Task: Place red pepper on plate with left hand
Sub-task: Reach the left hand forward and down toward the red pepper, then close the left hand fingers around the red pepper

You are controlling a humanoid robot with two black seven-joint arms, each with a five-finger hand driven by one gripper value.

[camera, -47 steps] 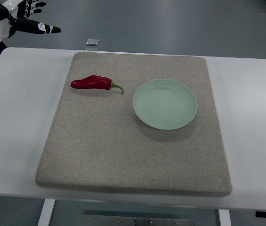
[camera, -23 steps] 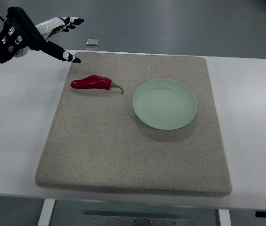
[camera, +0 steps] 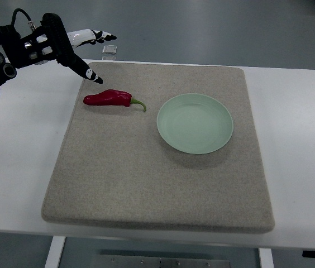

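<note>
A red pepper with a green stem lies on the left part of the grey felt mat. To its right sits a pale green plate, with nothing on it. My left hand reaches in from the upper left, black and white, fingers spread and holding nothing. Its thumb tip hovers just above and left of the pepper, apart from it. The right hand is out of view.
The mat lies on a white table. A small clear bracket sits at the table's far edge, close to my left hand's fingers. Grey floor lies beyond the table.
My left hand has come in from the upper left corner toward the right and down, ending close to the pepper. Pepper and plate have stayed put.
</note>
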